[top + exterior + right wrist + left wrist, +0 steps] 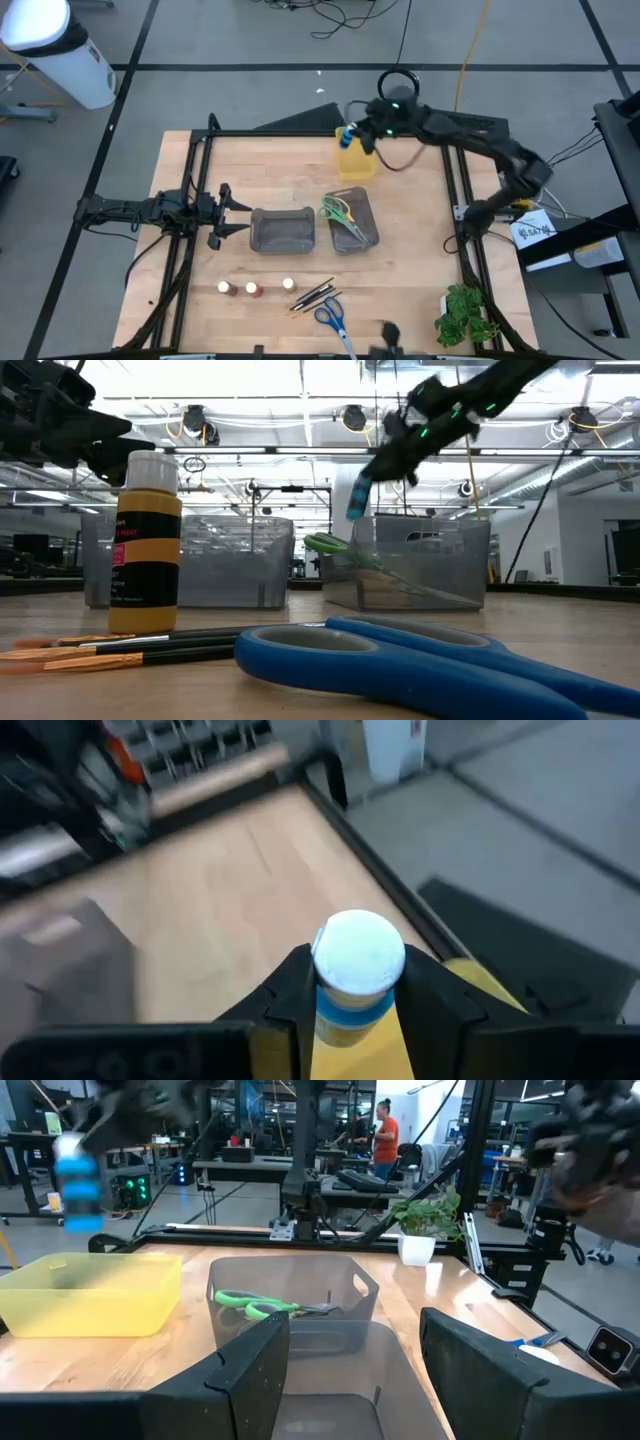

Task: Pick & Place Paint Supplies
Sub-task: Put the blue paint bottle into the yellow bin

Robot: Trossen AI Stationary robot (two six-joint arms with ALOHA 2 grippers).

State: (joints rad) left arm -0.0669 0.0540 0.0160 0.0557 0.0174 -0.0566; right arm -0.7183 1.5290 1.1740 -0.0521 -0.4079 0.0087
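One blue paint pot (358,982) sits clamped between the fingers of the right gripper (347,133), held in the air above the yellow bin (356,160) at the far edge of the desk (410,250). In the right wrist view the pale cap faces the camera, with a finger pressed on each side of the body just below it. In the low view the pot hangs tilted, well above the bins.

Handling, as a judgement: small, light, rigid plastic with a smooth round wall, so it could twist or slip in a side grip. Taking it across the body under the cap, as now, looks sound. A low release should keep it from bouncing or rolling.

Three more pots (254,288) stand in a row near the front of the desk. Beside them lie the brushes (312,294), and the blue scissors (331,317) just in front of those. Green scissors (334,210) already lie in the right-hand grey bin (372,232). The left-hand grey bin (281,229) appears empty.

Left gripper (231,212) waits raised at the left of the desk, pointing toward the grey bins, fingers spread apart and gripping nothing.

A plant (463,313) sits at the front right corner, clear of the work.
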